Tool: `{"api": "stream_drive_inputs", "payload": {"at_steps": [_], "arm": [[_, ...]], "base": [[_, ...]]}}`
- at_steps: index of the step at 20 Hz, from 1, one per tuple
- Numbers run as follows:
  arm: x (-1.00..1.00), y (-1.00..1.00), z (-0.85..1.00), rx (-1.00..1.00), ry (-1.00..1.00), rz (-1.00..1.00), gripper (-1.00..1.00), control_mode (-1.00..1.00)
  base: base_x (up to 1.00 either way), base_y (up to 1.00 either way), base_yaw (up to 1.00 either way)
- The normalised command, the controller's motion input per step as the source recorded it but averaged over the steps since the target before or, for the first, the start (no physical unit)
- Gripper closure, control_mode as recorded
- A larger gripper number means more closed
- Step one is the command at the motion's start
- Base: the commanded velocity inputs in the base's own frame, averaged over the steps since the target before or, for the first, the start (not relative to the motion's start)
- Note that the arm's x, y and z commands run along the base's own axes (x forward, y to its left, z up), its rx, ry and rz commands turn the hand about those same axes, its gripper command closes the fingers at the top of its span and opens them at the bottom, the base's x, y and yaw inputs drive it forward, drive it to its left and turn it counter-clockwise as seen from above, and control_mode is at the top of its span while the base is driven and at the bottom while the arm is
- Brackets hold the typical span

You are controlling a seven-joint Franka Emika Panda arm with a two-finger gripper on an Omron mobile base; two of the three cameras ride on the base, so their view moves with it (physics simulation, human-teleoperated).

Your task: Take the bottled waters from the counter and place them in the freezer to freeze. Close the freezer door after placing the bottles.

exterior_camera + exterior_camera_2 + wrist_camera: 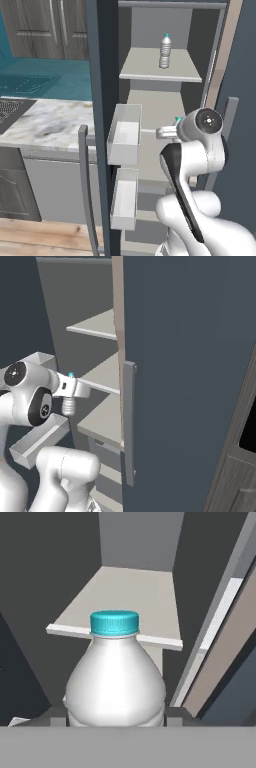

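Two bottles are in my sight; one bottle [165, 50] stands upright on the freezer's [200, 40] upper shelf [145, 70], near its front edge; the second bottle [116, 677] sits upright in my gripper [116, 718], jaws closed partway on its body, blue cap [114, 622] up; I have it just in front of a lower shelf's [125, 592] front edge; the freezer door [102, 75] stands open, white bins [124, 135] on its inner side, beside the counter's [50, 122] right end.

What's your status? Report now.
Gripper shut on second bottle, upright, facing freezer shelf. First bottle on upper shelf. Freezer door open. Path clear.
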Motion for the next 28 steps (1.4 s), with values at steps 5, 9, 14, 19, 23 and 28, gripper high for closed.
{"api": "stream_drive_inputs", "payload": {"at_steps": [5,9,14,19,23,28], "arm": [[0.53,-0.05,-0.37,0.00,-0.18,0.00,1.00,-1.00],[0.51,-0.36,-0.23,0.00,-0.06,0.01,1.00,-1.00],[0.43,-0.06,-0.15,0.00,-0.07,0.00,1.00,-1.00],[0.22,0.00,0.00,0.00,-0.12,0.00,1.00,-1.00],[0.16,0.00,0.00,0.00,-0.08,0.00,1.00,-1.00],[0.04,0.00,0.10,0.00,-0.04,0.00,1.00,-1.00]], "base": [[0.00,0.00,0.00],[0.00,0.00,0.00],[0.00,0.00,0.00],[0.00,0.00,0.00],[0.00,0.00,0.00],[0.00,0.00,0.00]]}}
